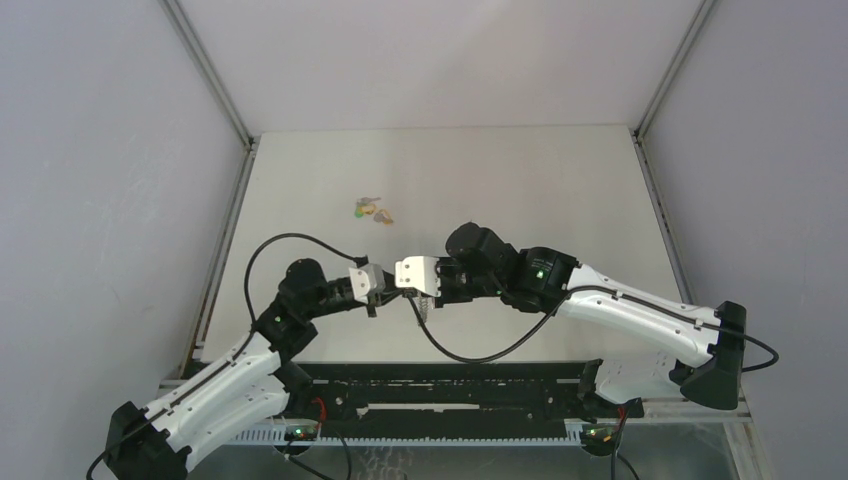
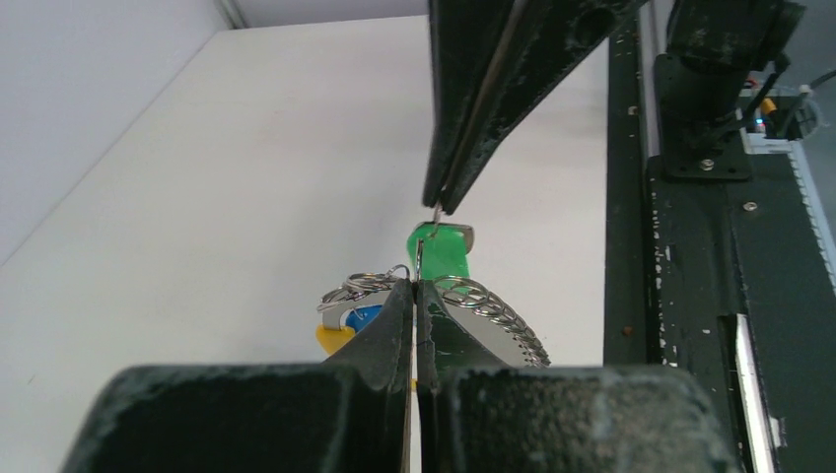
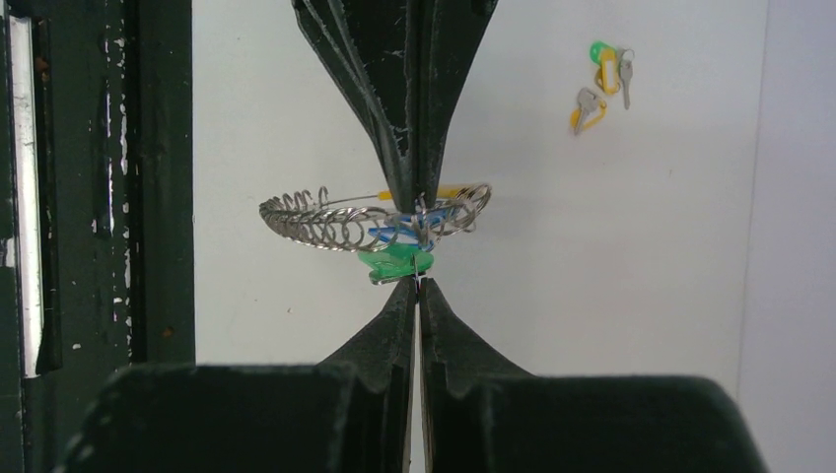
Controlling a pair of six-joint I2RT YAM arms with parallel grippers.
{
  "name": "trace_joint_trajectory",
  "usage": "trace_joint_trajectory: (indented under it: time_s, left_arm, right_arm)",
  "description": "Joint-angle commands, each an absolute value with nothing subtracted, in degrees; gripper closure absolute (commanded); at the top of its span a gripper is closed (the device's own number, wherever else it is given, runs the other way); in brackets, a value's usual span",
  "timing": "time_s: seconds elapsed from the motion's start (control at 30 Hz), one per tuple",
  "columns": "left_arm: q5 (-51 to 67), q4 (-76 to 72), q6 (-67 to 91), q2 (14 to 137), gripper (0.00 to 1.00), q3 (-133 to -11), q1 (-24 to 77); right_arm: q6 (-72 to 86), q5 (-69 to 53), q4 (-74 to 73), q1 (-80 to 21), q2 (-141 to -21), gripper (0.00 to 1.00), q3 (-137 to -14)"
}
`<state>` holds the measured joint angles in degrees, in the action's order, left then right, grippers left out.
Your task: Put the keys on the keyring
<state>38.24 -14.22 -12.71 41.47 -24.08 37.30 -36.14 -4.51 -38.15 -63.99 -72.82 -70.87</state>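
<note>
Right now both arms meet tip to tip over the white table [image 1: 560, 200]. The left gripper [image 2: 414, 296] is pinched tight on the keyring [image 3: 315, 225]. The right gripper [image 3: 419, 291] is pinched tight on a thin wire [image 2: 436, 212] by the green key [image 3: 394, 262]. The loose keys [image 3: 603, 79] lie farther back, close together. Bare table lies all around, and a black rail [image 1: 450, 385] runs along the near edge.

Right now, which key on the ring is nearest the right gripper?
The green-headed key, right at the tips of the right gripper; the blue key and yellow key sit beyond it on the keyring.
</note>
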Motion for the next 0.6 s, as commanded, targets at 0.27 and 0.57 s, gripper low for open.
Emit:
trace_joint_trajectory:
  time_s: [0.27,0.57]
  left_arm:
    - [11.0,-16.6,-10.3,41.1,1.00,-25.7,37.6]
    - [-8.0,-20.2,-3.4,37.9,1.00,-22.8,35.3]
  right_arm:
    - [-19.0,0.5,-44.6,-62.5,-73.3,1.00,-67.9]
    - [-2.3,0.3,-47.4,-58.4,-79.4,1.00,-62.2]
